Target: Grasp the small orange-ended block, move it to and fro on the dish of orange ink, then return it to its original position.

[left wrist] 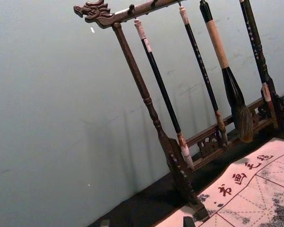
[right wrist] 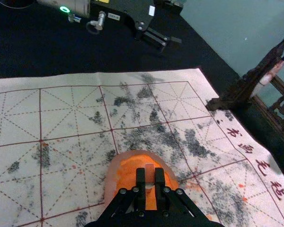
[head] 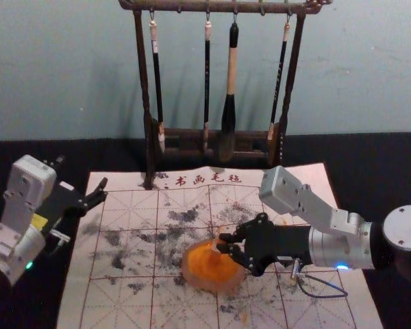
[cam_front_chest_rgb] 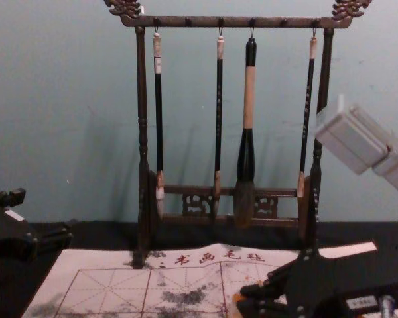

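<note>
Right gripper [head: 223,245]: clenched on the small block [right wrist: 149,176], above the ink dish [head: 211,286].
Block location: between the right fingertips, over the orange ink [right wrist: 132,172]; contact with ink, cannot tell.
Near edges: dish rim close beyond the fingertips on the far side.
Open room on dish: ink surface running leftward from the fingertips and back toward the robot.
Open room around: calligraphy felt mat [head: 89,312] spreading left of the hand and toward the robot; brush rack [head: 142,89] well apart, beyond the hand.
Block direction: seen lengthwise along the fingertips in the right wrist view; orange end, cannot tell.
Long axis: apparently in line with the fingers there; exact tilt, cannot tell.
Left gripper [head: 82,174]: idle, released, fingers spread, well left of the right one.
</note>
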You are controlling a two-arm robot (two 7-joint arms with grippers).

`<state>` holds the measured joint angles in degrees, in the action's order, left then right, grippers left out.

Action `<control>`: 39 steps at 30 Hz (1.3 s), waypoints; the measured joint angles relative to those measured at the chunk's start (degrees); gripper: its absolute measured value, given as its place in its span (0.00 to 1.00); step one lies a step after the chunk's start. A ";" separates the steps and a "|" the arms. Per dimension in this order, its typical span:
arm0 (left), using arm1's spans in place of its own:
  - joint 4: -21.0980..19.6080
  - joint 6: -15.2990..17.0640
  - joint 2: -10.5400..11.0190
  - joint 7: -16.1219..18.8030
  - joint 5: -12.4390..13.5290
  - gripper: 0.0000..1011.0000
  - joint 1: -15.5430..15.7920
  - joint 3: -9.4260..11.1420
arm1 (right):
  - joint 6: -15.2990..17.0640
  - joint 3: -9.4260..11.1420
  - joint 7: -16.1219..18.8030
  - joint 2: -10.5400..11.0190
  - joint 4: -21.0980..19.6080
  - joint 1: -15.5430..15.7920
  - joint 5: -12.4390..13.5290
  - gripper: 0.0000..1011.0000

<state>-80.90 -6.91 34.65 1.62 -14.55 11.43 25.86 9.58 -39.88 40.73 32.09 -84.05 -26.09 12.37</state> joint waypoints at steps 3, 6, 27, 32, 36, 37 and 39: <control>0.00 0.00 0.00 0.00 0.00 0.99 0.00 0.00 | 0.08 0.32 -0.16 0.23 -0.03 0.09 -0.01 0.08; 0.00 0.00 0.00 0.00 0.00 0.99 0.00 0.00 | 0.14 0.67 -0.31 0.50 -0.20 0.31 0.14 0.08; 0.00 0.00 0.00 0.00 0.00 0.99 0.00 0.00 | 0.41 2.09 0.40 3.70 -4.13 3.26 2.45 0.08; 0.00 0.00 0.00 0.00 0.00 0.99 0.00 0.00 | 0.25 1.74 0.85 4.01 -4.75 3.56 2.68 0.08; 0.00 0.00 0.00 0.00 0.00 0.99 0.00 0.00 | 0.09 1.24 1.26 4.07 -5.05 3.60 2.73 0.08; 0.00 0.00 0.00 0.00 0.00 0.99 0.00 0.00 | 0.08 1.12 1.32 4.05 -5.10 3.60 2.73 0.08; 0.00 0.00 0.00 0.00 0.00 0.99 0.00 0.00 | 0.07 0.80 1.47 3.93 -5.17 3.48 2.70 0.08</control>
<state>-80.90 -6.91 34.65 1.62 -14.55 11.43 25.86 9.65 -39.08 42.20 36.02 -89.21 -22.62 15.07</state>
